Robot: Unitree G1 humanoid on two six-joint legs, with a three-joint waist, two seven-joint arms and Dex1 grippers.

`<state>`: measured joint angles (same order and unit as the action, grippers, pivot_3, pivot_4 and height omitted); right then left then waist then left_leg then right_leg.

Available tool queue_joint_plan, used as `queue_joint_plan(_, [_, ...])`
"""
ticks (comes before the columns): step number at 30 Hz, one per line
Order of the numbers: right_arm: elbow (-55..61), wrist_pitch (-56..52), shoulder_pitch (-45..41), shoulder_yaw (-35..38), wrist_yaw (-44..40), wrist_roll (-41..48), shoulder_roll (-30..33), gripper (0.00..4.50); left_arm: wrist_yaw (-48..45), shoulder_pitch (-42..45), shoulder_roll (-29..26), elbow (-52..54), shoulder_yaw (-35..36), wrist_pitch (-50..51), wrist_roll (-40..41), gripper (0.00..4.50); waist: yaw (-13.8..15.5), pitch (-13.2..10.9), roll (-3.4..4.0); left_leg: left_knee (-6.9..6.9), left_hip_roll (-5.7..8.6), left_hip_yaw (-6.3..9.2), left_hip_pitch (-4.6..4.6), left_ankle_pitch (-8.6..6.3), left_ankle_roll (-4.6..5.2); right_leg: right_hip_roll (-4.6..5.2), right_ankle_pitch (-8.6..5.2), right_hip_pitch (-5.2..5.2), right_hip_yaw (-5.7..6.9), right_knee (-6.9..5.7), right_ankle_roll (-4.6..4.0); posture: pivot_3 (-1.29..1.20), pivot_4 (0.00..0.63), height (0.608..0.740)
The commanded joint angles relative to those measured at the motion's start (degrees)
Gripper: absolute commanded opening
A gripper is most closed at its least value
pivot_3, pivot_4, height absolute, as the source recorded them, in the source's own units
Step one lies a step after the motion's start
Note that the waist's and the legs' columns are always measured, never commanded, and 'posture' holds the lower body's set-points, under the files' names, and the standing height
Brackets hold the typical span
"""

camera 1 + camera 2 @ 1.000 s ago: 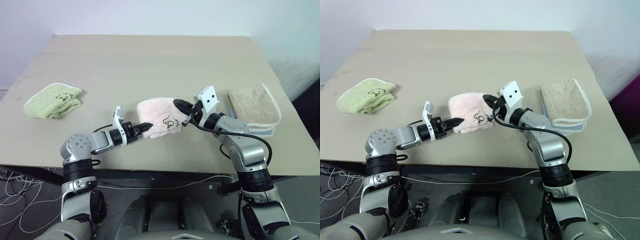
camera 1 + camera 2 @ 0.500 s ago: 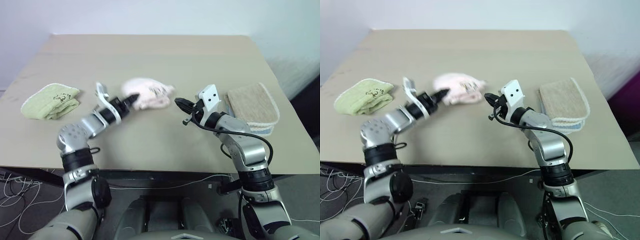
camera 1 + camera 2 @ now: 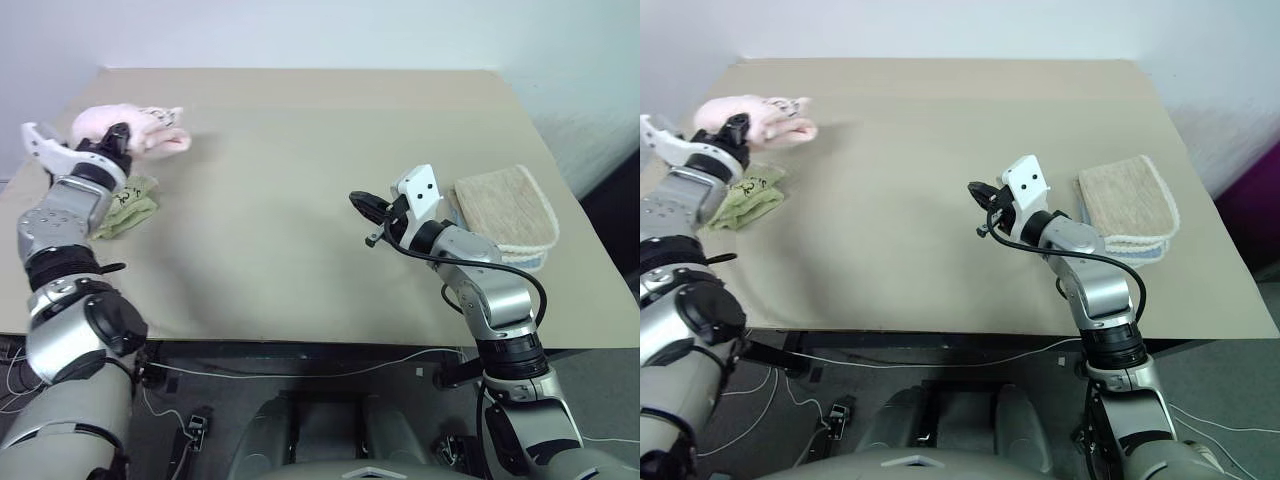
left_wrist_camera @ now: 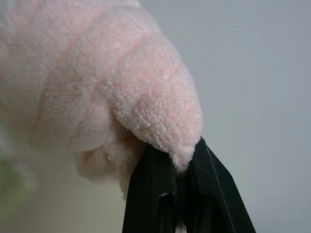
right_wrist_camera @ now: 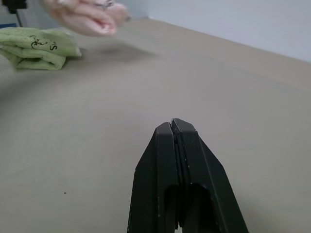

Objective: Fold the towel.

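Note:
The pale pink towel hangs bunched up above the far left of the table, over the light green folded towel. My left gripper is shut on the towel's near end; in the left wrist view its black fingers pinch a fold of pink terry. My right gripper is shut and holds nothing, hovering over the table to the right of its middle. The right wrist view shows its closed fingers pointing toward the pink towel in the distance.
A beige folded towel lies on a pale blue one at the right side of the tan table. The light green towel sits near the table's left edge, partly behind my left arm.
My left gripper swept the pink towel from the table's middle up and far to the left, over the green towel. The right gripper has stayed shut and in place.

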<state>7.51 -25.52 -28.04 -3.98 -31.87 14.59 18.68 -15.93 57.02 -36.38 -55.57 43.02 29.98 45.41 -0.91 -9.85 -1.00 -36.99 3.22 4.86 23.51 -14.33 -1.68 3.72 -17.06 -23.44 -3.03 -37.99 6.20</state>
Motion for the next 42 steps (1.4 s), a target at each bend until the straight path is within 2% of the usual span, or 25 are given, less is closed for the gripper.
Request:
queue_joint_plan(1, [2.7,0.9,0.4,1.3,0.4,0.1,0.5,0.00,-0.9,-0.6,-2.6,-0.3,1.3,-1.9,-0.1,0.01,0.1,0.0,-0.01,0.00,0.00,0.00,0.00,0.00,0.00,0.01,0.00,0.01,0.01,0.00,0.00,0.00,0.150,0.740])
queue_joint_plan(11, [2.0,1.0,0.5,0.6,0.1,-0.1,0.9,0.00,4.7,-10.9,0.2,12.7,4.5,1.5,3.5,0.01,-0.1,0.0,-0.02,0.01,-0.04,0.00,0.02,0.00,0.00,0.06,0.00,-0.03,-0.02,-0.03,0.00,0.00,0.150,0.740])
queue_joint_plan(15, [1.3,1.2,0.2,0.2,-0.4,-0.4,0.9,0.00,6.9,-14.3,2.0,19.2,6.0,2.8,5.6,1.22,-0.1,0.0,-0.02,0.02,-0.04,0.00,0.02,0.00,0.00,0.07,0.00,-0.05,-0.04,-0.03,0.00,0.00,0.150,0.740])
queue_joint_plan(24, [1.0,1.3,0.0,-0.3,-1.0,-0.8,0.3,0.00,10.2,-17.8,4.0,27.3,6.9,4.8,9.0,4.29,0.0,0.0,-0.02,0.00,-0.03,-0.01,0.02,0.00,0.00,0.08,0.00,-0.01,-0.03,-0.02,0.00,0.00,0.150,0.740])
queue_joint_plan(25, [1.0,1.3,0.1,-0.4,-0.9,-0.8,0.2,0.00,10.6,-18.4,4.2,28.5,6.4,5.5,9.2,4.48,0.0,0.0,-0.02,-0.01,-0.03,-0.01,0.02,0.00,0.01,0.08,0.00,-0.01,-0.03,-0.02,0.00,0.00,0.150,0.740])
queue_joint_plan(32, [1.3,1.2,0.6,-0.2,-0.6,-0.8,0.1,0.00,10.6,-21.5,5.5,36.1,8.2,6.0,13.0,4.48,0.0,0.0,-0.03,0.00,-0.05,0.00,0.02,0.00,0.00,0.07,0.00,-0.02,-0.03,-0.03,0.00,0.00,0.150,0.740])
queue_joint_plan(35, [1.2,1.2,0.5,-0.1,-0.6,-0.7,0.1,0.00,6.8,-22.9,5.4,41.5,7.4,6.1,15.0,4.48,-0.1,0.0,-0.03,0.00,-0.05,-0.01,0.02,0.00,0.00,0.07,0.00,-0.02,-0.03,-0.02,0.00,0.00,0.150,0.740])
queue_joint_plan(38, [1.0,1.2,0.2,0.0,-0.5,-0.6,0.0,0.00,1.6,-26.3,4.8,48.6,2.5,7.6,14.2,4.48,-0.1,0.0,-0.02,0.01,-0.05,-0.01,0.02,0.00,0.00,0.07,0.00,-0.01,-0.04,-0.01,0.00,0.00,0.150,0.740])
queue_joint_plan(42, [0.9,1.2,0.3,0.5,-0.5,-0.2,0.1,0.00,-5.3,-31.6,3.1,57.4,-11.1,7.1,6.5,4.48,0.3,0.0,-0.02,0.02,-0.02,-0.01,0.01,0.00,0.00,0.07,0.00,0.04,-0.04,0.00,-0.01,0.00,0.150,0.740])
